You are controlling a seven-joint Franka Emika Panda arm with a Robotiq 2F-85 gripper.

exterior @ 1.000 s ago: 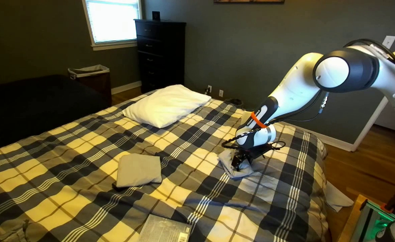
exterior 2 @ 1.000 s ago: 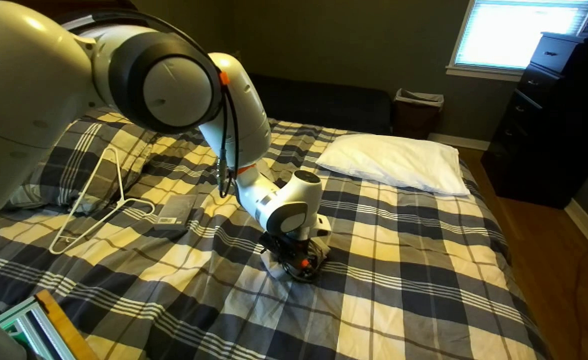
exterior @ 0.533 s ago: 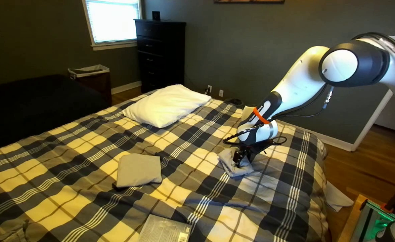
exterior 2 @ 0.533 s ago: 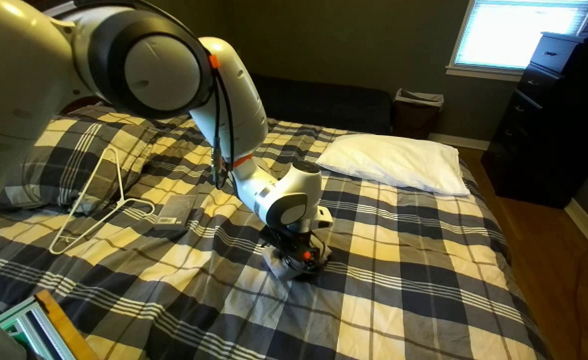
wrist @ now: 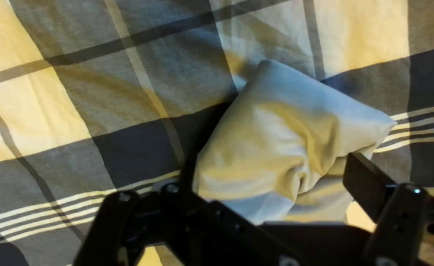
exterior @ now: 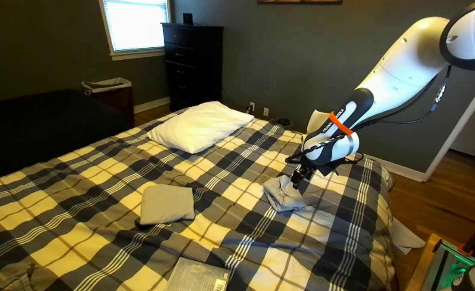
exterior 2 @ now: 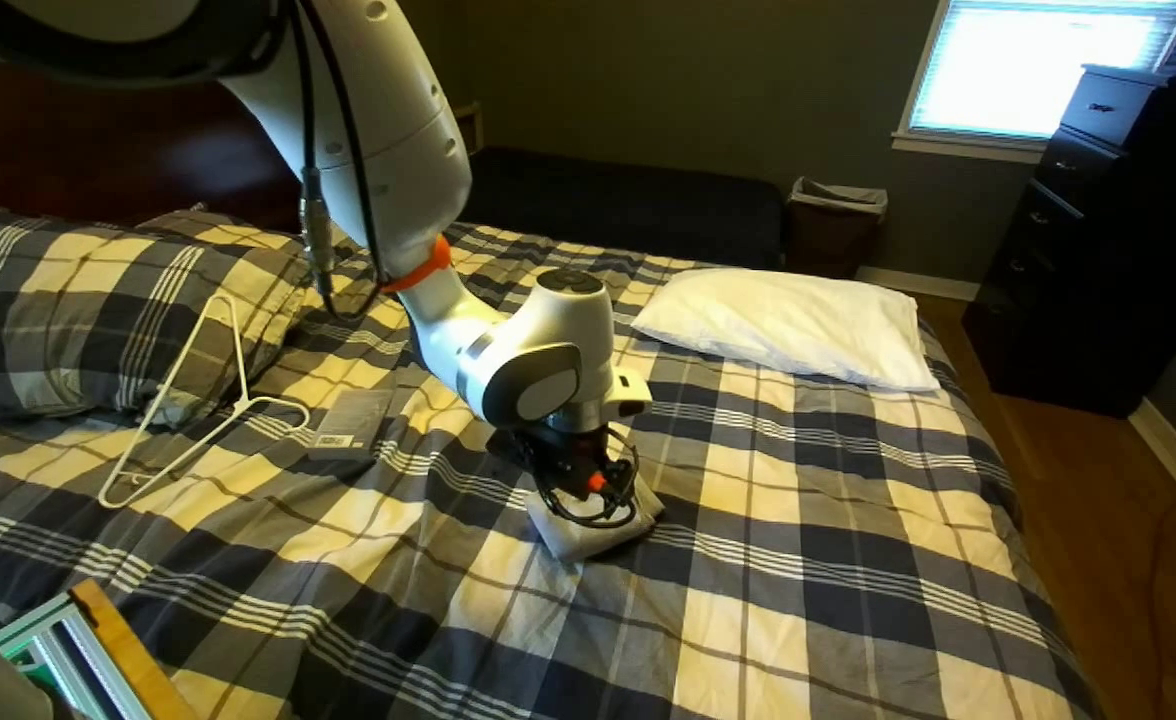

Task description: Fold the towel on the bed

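Rumpled grey towel [exterior: 282,199] lies on plaid bed [exterior: 100,190], nearer than white pillow [exterior: 199,128] in both exterior views. Claw [wrist: 272,166] hangs over towel, fingers [wrist: 366,184] spread well apart (cannot tell if touching). Wrist view: towel shows between them.

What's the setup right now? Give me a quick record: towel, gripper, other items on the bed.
towel: light grey, loosely bundled, creased on top, lying on the bed
gripper: open, over the towel; touching or not, cannot tell
beige-grey folded cloth: flat, squared, apart from the towel
white pillow: on the bed, apart from the towel
white hanger: on the bed, overlapping a plaid pillow in an exterior view
grey case: flat on the bed, barcode showing
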